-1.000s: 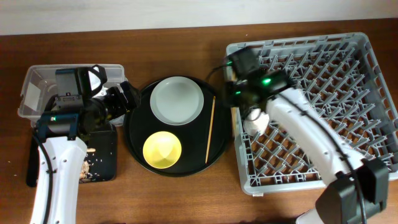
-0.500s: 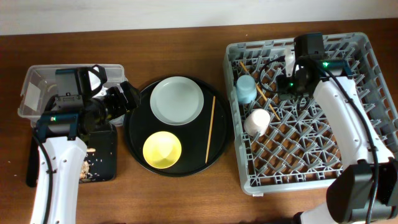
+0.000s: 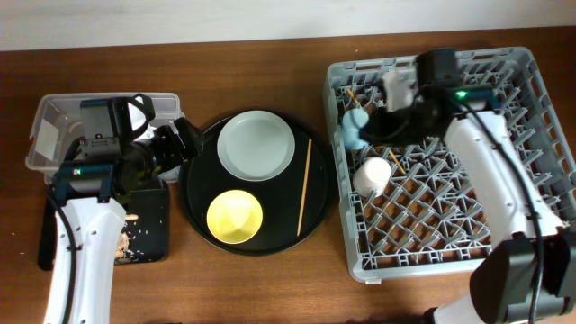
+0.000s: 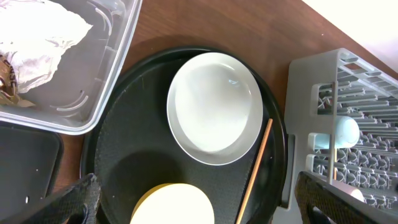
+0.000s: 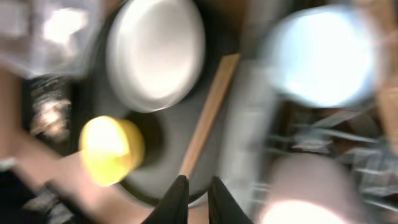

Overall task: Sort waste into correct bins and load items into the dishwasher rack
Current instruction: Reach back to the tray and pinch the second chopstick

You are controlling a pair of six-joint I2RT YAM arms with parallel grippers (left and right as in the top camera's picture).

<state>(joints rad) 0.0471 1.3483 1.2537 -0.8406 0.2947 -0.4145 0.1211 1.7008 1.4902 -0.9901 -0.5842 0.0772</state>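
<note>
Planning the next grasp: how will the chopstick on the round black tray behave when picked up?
The chopstick looks thin and straight, so probably stiff and light. Lying flat on the round black tray, it may roll or slide.

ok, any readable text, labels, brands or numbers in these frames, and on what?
None can be read.
The white label on the clear plastic tub is too small to make out in the overhead view, and it is out of frame in the left wrist view.
The right wrist view is motion-blurred throughout, so nothing is legible there.
</note>
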